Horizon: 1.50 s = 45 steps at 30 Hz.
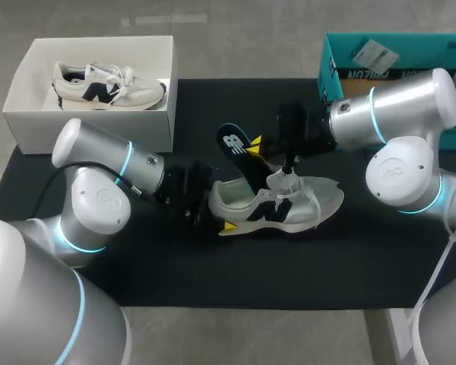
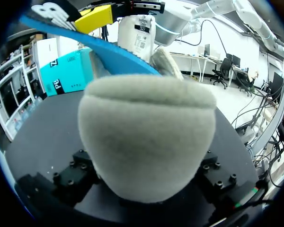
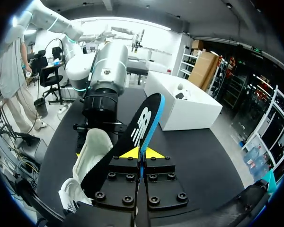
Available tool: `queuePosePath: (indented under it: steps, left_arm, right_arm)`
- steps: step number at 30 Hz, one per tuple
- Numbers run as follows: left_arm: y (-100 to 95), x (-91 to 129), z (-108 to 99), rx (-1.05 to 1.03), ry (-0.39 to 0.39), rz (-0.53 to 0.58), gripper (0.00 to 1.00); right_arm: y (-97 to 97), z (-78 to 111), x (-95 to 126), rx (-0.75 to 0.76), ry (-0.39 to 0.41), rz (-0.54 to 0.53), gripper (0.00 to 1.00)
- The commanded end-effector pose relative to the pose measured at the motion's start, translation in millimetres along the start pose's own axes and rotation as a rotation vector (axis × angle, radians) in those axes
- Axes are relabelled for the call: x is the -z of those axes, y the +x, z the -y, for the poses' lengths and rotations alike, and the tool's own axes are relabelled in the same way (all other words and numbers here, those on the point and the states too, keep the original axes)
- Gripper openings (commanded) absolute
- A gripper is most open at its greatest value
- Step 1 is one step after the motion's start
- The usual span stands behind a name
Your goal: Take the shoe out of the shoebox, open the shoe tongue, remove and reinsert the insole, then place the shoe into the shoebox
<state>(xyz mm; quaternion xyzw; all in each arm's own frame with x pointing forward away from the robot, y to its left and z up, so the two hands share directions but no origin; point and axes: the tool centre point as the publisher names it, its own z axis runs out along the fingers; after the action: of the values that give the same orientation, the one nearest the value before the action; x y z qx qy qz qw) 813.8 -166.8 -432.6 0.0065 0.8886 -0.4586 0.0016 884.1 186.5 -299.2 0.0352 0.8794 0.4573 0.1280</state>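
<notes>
At the left rear, the white shoebox (image 1: 91, 122) sits partly on the black mat (image 1: 213, 274) with a second shoe (image 1: 106, 85) lying inside. My left gripper (image 1: 220, 209) is clamped on the heel of the pale shoe (image 1: 277, 205), which stands at the mat's middle, toe toward my right arm. My right gripper (image 1: 254, 146) is pinched tight on the black, blue-edged insole (image 1: 239, 148), which rises tilted from the shoe's opening; a teal box (image 1: 342, 76) stands at the right rear.
</notes>
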Motion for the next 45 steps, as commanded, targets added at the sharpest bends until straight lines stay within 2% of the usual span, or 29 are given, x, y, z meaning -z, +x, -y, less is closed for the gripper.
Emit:
queuePosePath:
  steps: [1,16,24,27,29,35,45]
  left_arm:
    - [2.2,-3.3,-1.9,-0.003,0.000,0.000,0.00]
    - [2.2,-3.3,-1.9,-0.003,0.000,0.000,0.00]
    - [2.2,-3.3,-1.9,-0.003,0.000,0.000,0.00]
    - [2.2,-3.3,-1.9,-0.003,0.000,0.000,0.00]
    - [2.2,-3.3,-1.9,-0.003,0.000,0.000,0.00]
    - [2.2,-3.3,-1.9,-0.003,0.000,0.000,0.00]
    - [2.2,-3.3,-1.9,-0.003,0.000,0.000,0.00]
  right_arm:
    - [-6.0,-3.9,-10.8,-0.002,0.002,-0.003,0.00]
    - [-15.7,-7.5,-26.9,-0.002,-0.026,-0.018,0.00]
    - [-13.9,-25.0,-5.8,0.016,-0.047,0.026,0.00]
    - [-12.4,-32.4,5.6,0.010,-0.084,0.060,0.00]
    - [-11.8,-38.8,13.7,0.015,-0.139,0.090,0.00]
    - [-13.3,-58.7,26.9,0.055,-0.192,0.148,0.00]
    - [-13.3,-58.7,26.9,0.055,-0.192,0.148,0.00]
